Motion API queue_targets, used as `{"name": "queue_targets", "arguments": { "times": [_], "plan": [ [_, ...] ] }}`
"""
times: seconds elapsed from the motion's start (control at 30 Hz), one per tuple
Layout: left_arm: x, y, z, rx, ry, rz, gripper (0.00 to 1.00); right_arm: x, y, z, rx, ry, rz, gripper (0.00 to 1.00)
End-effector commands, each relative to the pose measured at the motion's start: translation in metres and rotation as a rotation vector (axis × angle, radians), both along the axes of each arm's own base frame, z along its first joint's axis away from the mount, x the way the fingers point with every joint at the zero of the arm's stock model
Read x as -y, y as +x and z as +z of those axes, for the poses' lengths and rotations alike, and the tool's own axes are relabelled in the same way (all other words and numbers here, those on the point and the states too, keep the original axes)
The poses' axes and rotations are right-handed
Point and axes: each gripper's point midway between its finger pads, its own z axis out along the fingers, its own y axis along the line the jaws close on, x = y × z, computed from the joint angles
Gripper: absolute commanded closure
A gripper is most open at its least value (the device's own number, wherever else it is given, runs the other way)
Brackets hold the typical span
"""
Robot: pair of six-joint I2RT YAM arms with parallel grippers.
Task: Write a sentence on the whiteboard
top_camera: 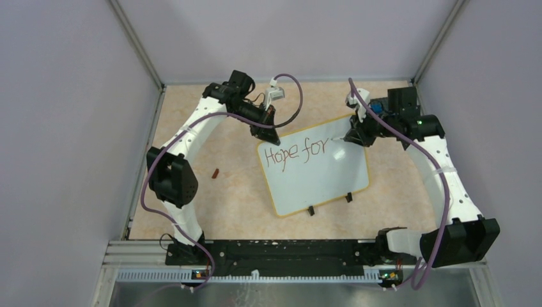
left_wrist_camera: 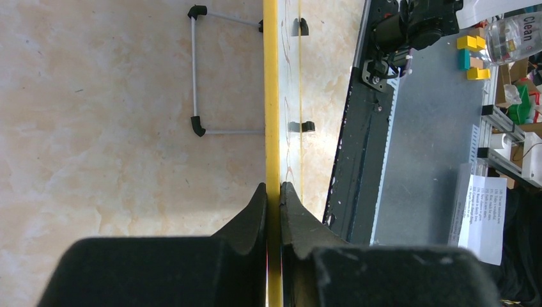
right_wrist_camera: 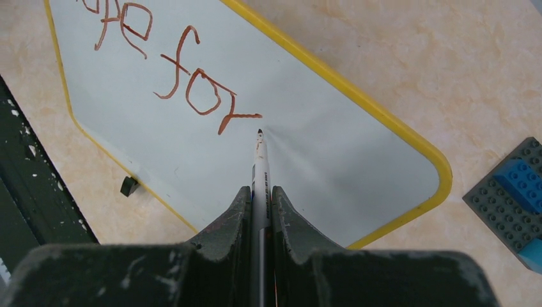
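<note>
Right hand (right_wrist_camera: 260,192): fingers are pressing together on a white marker (right_wrist_camera: 259,160), which is pointing left with its dark tip just right of the last written letter; whether the tip is touching the surface cannot be told. Whiteboard (top_camera: 319,182): it is sitting at mid-table between the two arms, skewed, with its yellow rim all round and two black feet (top_camera: 311,210) showing at its near edge. Sentence (top_camera: 295,153): reddish-brown strokes are reading "Hope for" along the board's far edge, with the surface below them blank. Left hand (left_wrist_camera: 273,192): it is clamping the board's yellow rim at the far left corner, one finger on each face. Wire stand (left_wrist_camera: 195,77): it is jutting from the board's back. Studded grey plate (right_wrist_camera: 511,192) with blue bricks: it is lying just beyond the board's right corner, apart from it. Small dark red piece (top_camera: 216,172): it is lying on the table (top_camera: 230,204) left of the board, well apart. Black rail (top_camera: 281,251): it is running along the near edge, carrying both arm bases.
</note>
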Motion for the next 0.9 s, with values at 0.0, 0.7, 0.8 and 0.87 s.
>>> {"name": "queue_targets", "arguments": {
  "times": [0.0,0.7,0.8,0.87],
  "plan": [
    [0.006,0.011,0.004,0.091,-0.003,-0.014,1.00,-0.009,0.000,0.020,0.049,0.042,0.046,1.00],
    [0.005,0.011,-0.002,0.105,0.026,-0.009,1.00,0.018,0.029,0.005,0.080,-0.061,-0.103,1.00],
    [0.005,0.011,-0.003,0.106,0.026,-0.009,1.00,0.024,0.029,0.006,0.086,-0.071,-0.116,1.00],
    [0.005,0.011,-0.003,0.105,0.026,-0.010,1.00,0.026,0.029,0.007,0.090,-0.072,-0.121,1.00]
  ]
}}
